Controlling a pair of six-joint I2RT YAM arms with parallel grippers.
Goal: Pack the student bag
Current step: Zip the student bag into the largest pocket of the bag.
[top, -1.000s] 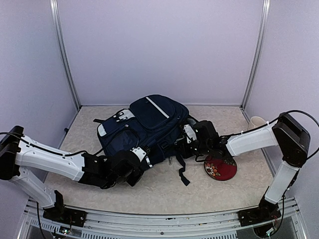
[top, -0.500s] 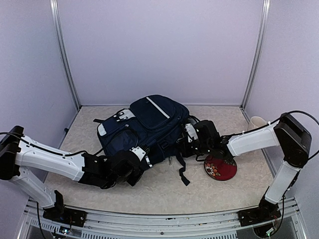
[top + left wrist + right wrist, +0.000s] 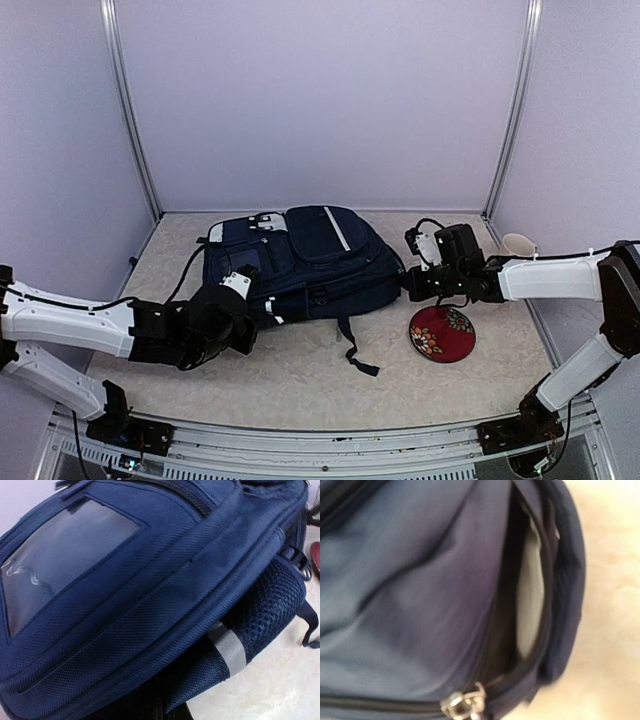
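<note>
Currently student bag (image 3: 300,262) lies flat on the table (image 3: 300,375), left tool (image 3: 255,295) closed at its near-left corner, right tool (image 3: 409,285) closed at its right end beside the zip pull (image 3: 465,703), probably bracing it to work the zip; grips unconfirmed.

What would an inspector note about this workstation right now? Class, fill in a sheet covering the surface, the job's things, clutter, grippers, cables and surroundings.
Surface: table, mottled beige top.
Job's things: student bag lies flat mid-table; a zip gapes, with a pale item inside.
Clutter: red floral disc just right of the bag; white cup at the right rear corner.
Grippers: left gripper shut, at the bag's near left corner; right gripper shut, at the bag's right end; whether either holds fabric cannot be told.
Cables: black cable loops above the right wrist; another runs along the left arm.
Surroundings: plain lilac walls, metal corner posts.
</note>
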